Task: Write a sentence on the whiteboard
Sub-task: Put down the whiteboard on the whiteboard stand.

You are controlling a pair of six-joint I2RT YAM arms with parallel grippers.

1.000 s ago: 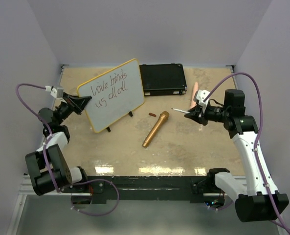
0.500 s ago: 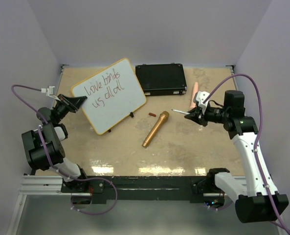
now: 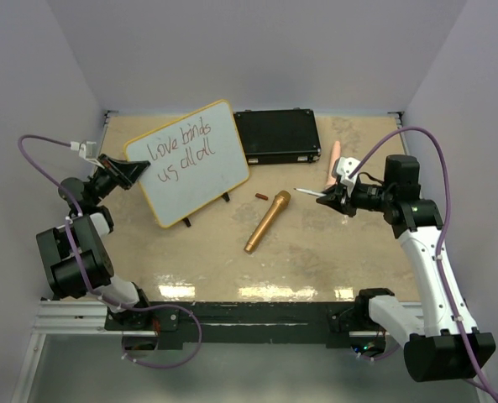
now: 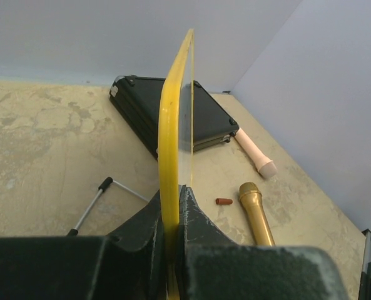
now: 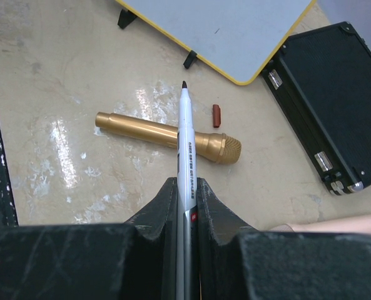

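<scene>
The left gripper [image 3: 138, 171] is clamped on the left edge of the whiteboard [image 3: 200, 168]. In the left wrist view the two dark fingers [image 4: 194, 215] press together on the thin yellow frame, which rises edge-on straight up from between them. The board stands tilted, its face turned up towards the overhead camera. Whether its small black feet [image 3: 224, 197] touch the table [image 3: 332, 252] cannot be told. The sentence [image 3: 181, 149] runs across the face in two slanted cursive lines, starting just beyond the left fingertips.

The right gripper [image 3: 331, 197] is closed around a marker [image 5: 185, 134]. The barrel sticks straight out ahead of the jaws with its dark tip bare. Below and just ahead of that tip lies a gold microphone [image 5: 166, 135], crosswise to the marker. A small reddish cap [image 5: 216, 115] sits slightly ahead and to the right. The whiteboard's near edge lies further ahead of the tip, well apart from it. A black case [image 5: 329, 87] lies ahead and to the right of the jaws. A pink object [image 5: 335, 224] lies close on their right side.
</scene>
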